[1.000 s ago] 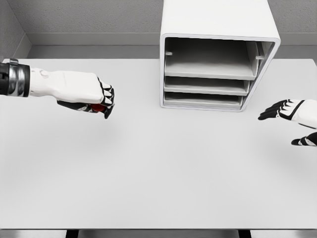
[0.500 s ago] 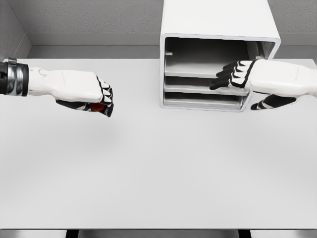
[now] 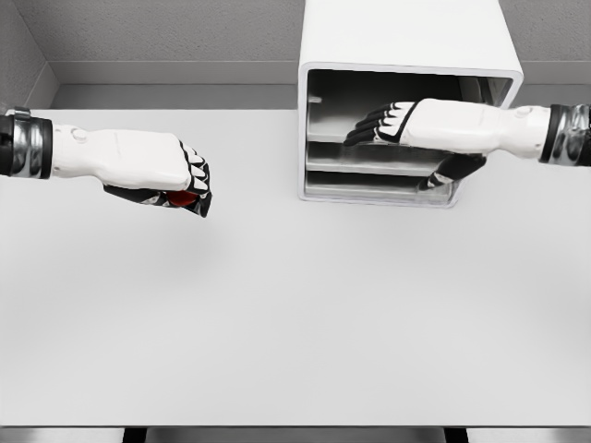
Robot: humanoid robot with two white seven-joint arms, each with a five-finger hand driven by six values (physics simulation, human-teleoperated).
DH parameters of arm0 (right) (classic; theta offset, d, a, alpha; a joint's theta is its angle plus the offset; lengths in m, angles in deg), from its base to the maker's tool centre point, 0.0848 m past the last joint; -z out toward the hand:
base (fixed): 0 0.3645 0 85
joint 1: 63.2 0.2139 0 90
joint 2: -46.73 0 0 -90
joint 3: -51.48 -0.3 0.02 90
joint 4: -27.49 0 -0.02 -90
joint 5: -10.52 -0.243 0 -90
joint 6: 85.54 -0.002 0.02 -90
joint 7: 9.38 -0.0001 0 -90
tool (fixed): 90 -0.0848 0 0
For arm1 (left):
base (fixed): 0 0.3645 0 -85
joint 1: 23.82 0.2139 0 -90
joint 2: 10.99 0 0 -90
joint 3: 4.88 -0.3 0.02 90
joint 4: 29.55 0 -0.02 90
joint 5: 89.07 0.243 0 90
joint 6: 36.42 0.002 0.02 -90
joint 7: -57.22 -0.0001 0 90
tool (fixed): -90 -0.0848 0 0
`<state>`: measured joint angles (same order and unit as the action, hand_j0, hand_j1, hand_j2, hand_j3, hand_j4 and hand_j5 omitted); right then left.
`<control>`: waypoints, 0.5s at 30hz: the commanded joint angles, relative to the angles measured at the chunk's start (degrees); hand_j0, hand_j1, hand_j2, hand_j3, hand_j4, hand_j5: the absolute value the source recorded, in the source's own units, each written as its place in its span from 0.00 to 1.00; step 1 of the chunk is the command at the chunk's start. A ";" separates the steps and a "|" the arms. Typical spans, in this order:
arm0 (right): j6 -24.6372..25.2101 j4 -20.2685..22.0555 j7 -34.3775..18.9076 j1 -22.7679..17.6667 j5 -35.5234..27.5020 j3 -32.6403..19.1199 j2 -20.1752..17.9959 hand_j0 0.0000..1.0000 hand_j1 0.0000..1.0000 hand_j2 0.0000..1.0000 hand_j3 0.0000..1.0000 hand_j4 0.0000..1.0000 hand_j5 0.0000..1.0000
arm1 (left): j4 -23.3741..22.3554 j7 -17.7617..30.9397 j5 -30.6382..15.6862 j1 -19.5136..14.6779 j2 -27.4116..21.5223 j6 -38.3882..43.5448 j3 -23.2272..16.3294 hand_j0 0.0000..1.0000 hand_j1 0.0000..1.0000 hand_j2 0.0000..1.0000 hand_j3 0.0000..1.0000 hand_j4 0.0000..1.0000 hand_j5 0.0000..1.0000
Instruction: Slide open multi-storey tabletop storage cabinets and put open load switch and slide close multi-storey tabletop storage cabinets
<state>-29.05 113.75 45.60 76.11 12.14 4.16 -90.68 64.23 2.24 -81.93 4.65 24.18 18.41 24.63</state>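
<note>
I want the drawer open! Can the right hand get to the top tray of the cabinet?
Probably yes: the right hand already lies across the cabinet's open front at the top tray, with nothing between them.

Cabinet [image 3: 406, 55] at table [image 3: 295, 323] rear; left hand [image 3: 171, 175] left of it.

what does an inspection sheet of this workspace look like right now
surface: white table, bare in front.
job's things: white cabinet at the back, three shelves showing; a red item, only partly visible, in the left fist.
clutter: nothing seen.
robot hands: left robot hand shut on the red item, held over the table left of the cabinet; right robot hand open, fingers extended at the cabinet's upper shelf, thumb lower down.
cables: nothing seen.
surroundings: grey wall behind the table.
</note>
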 commanded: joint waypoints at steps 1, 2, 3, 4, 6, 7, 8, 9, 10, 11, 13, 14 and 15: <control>2.75 -2.86 0.02 0.00 -0.40 1.18 1.00 1.00 1.00 1.00 1.00 1.00 1.00 | 0.00 -0.04 -0.29 0.00 -0.11 0.16 0.11 0.54 0.54 0.54 0.54 0.54 0.54; 3.45 -4.61 0.02 0.09 -0.31 1.09 1.09 1.00 1.00 1.00 1.00 1.00 1.00 | 0.00 -0.04 -0.29 0.00 -0.10 0.16 0.02 0.54 0.54 0.54 0.54 0.54 0.54; 3.54 -5.23 0.02 0.09 -0.31 1.18 1.09 1.00 1.00 1.00 1.00 1.00 1.00 | 0.00 -0.04 -0.29 0.00 -0.10 0.16 0.02 0.54 0.54 0.54 0.54 0.54 0.54; 3.54 -5.23 0.02 0.09 -0.40 1.18 1.09 1.00 1.00 1.00 1.00 1.00 1.00 | 0.00 -0.04 -0.29 0.00 -0.10 0.16 0.02 0.54 0.54 0.54 0.54 0.54 0.54; 4.24 -5.23 0.02 0.09 -0.31 1.44 0.65 1.00 1.00 1.00 1.00 1.00 1.00 | 0.00 -0.04 -0.38 0.00 -0.11 0.16 0.02 0.54 0.54 0.54 0.54 0.54 0.54; 4.33 -5.14 0.02 0.09 -0.31 1.35 0.39 1.00 1.00 1.00 1.00 1.00 1.00 | 0.00 -0.04 -0.29 0.00 -0.10 0.16 0.11 0.54 0.54 0.54 0.54 0.54 0.54; 5.20 -5.23 0.02 0.09 -0.31 1.44 0.48 1.00 1.00 1.00 1.00 1.00 1.00 | 0.00 -0.04 -0.29 0.00 -0.11 0.16 0.02 0.54 0.54 0.54 0.54 0.54 0.54; 7.23 -4.97 0.02 0.09 -0.13 2.49 0.48 1.00 1.00 1.00 1.00 1.00 1.00 | 0.00 -0.04 -0.29 0.00 -0.11 0.16 0.02 0.54 0.54 0.54 0.54 0.54 0.54; 7.58 -4.62 0.02 0.18 0.66 4.17 0.57 1.00 1.00 1.00 1.00 1.00 1.00 | 0.00 -0.02 -0.29 0.00 -0.11 0.16 0.02 0.54 0.54 0.54 0.54 0.54 0.54; 7.67 -4.35 0.02 0.18 1.01 4.34 0.48 1.00 1.00 1.00 1.00 1.00 1.00 | 0.00 -0.04 -0.29 0.00 -0.63 0.16 0.02 0.54 0.54 0.54 0.54 0.54 0.54; 12.06 -0.32 0.02 -0.09 2.24 4.52 0.30 0.99 0.99 0.99 0.99 0.99 0.99 | 0.00 -0.04 -0.38 0.00 -0.81 0.16 0.02 0.54 0.54 0.54 0.54 0.54 0.54; 12.68 1.18 0.02 -0.35 2.50 4.61 0.13 0.99 0.99 0.99 0.99 0.99 0.99 | 0.00 -0.04 -0.38 0.00 -0.90 0.16 0.02 0.54 0.54 0.54 0.54 0.54 0.54; 12.68 1.36 0.02 -0.53 2.50 4.52 -0.75 0.99 0.99 0.99 0.99 0.99 0.99 | 0.00 -0.04 -0.38 0.00 -0.90 0.16 0.02 0.54 0.54 0.54 0.54 0.54 0.54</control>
<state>-18.37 113.22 45.61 75.23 14.33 8.36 -90.70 64.26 2.24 -81.99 4.65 23.49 18.42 24.60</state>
